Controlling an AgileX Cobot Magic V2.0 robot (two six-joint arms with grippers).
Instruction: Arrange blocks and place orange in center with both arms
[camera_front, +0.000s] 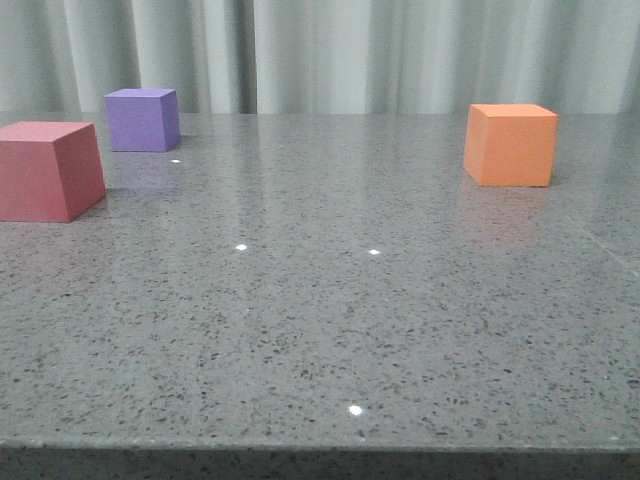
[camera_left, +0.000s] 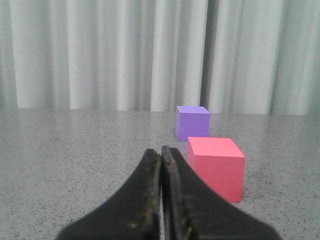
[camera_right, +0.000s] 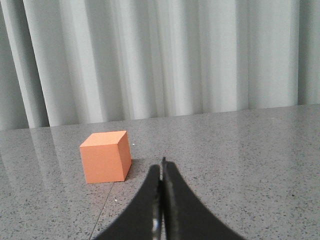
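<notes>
Front view shows the red-pink cube (camera_front: 45, 168) at the bench's (camera_front: 330, 330) left edge, the purple cube (camera_front: 142, 119) just behind it, and the orange cube (camera_front: 510, 144) far right, with wide bare surface between. Left gripper (camera_left: 161, 152) and right gripper (camera_right: 162, 164) are both closed, holding nothing.

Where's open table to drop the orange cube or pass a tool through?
The wide bare stretch of table between the red cube and orange cube, reaching to the front edge, is free. The far left is crowded, where the purple cube sits just behind the red one.
</notes>
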